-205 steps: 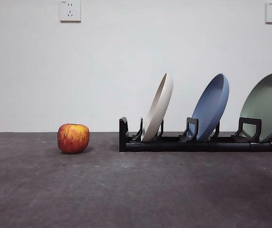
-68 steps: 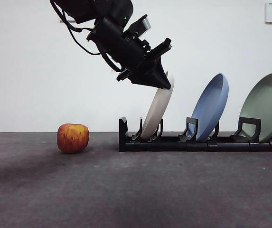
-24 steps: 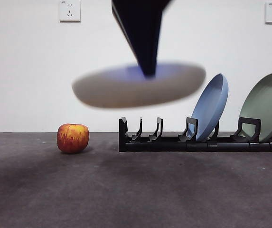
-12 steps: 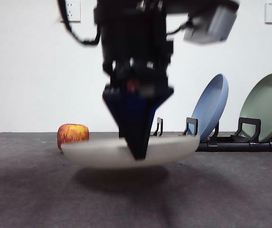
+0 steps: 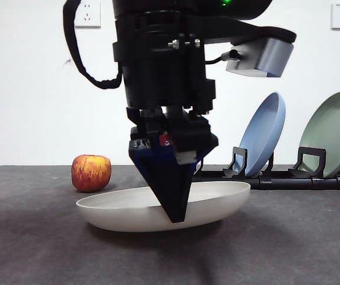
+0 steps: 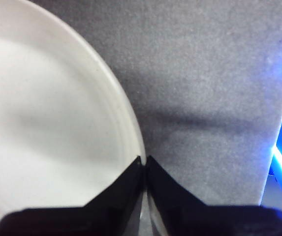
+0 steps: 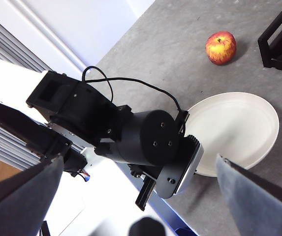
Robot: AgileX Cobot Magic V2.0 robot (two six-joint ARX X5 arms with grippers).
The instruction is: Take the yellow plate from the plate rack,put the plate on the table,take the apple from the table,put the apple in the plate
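The yellow plate (image 5: 122, 211) lies almost flat at the table (image 5: 39, 249), in front of the plate rack (image 5: 288, 181), its right rim a little higher. My left gripper (image 5: 175, 217) comes down from above and is shut on the plate's near rim; the left wrist view shows its jaws (image 6: 142, 160) pinching the cream rim (image 6: 47, 123). The apple (image 5: 91, 173) sits on the table behind the plate's left end, apart from it. My right gripper (image 7: 140, 158) is open and empty, high above the scene; its view shows the plate (image 7: 239, 128), the apple (image 7: 221, 47) and the rack's end (image 7: 281, 39).
A blue plate (image 5: 264, 133) and a pale green plate (image 5: 334, 132) lean in the rack's right slots. The rack's left slots hold nothing. A white wall stands behind the table.
My left gripper took the yellow plate out of the rack's left slot, turned it flat and brought it down. Since half a second ago it has sunk a little lower onto the table.
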